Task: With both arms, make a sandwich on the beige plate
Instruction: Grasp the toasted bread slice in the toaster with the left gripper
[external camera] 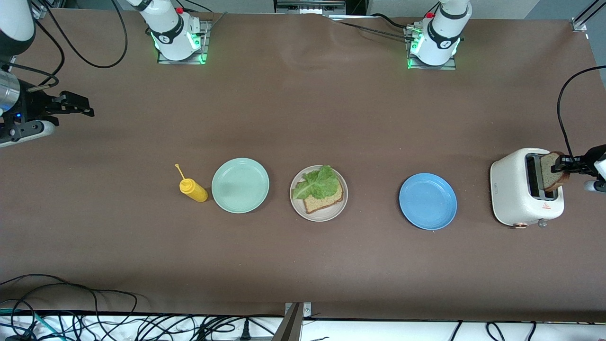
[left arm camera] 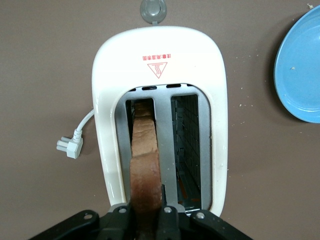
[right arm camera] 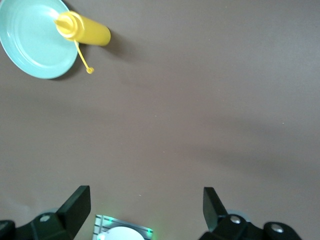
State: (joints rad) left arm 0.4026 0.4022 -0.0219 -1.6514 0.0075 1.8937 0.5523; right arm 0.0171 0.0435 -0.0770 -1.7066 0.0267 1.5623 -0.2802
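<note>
The step in hand is fetching the second bread slice [left arm camera: 145, 170]: the left gripper [left arm camera: 146, 220] is clamped on it where it stands in the toaster [external camera: 513, 189] at the left arm's end. Next it calls for a straight lift clear of the slot, then a carry to the beige plate [external camera: 297, 204], which holds a bread slice [external camera: 324, 202] topped with lettuce [external camera: 316, 183]. The mint-green plate [external camera: 240, 185] and blue plate [external camera: 428, 201] hold nothing. The right gripper [right arm camera: 147, 210] waits, jaws apart, over bare table.

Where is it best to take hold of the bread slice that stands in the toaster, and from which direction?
Grip the bread slice by its top crust edge, coming from above the toaster: it stands upright in a slot, so only that edge is free. The left gripper is shut on it this way. The right gripper waits open.
</note>
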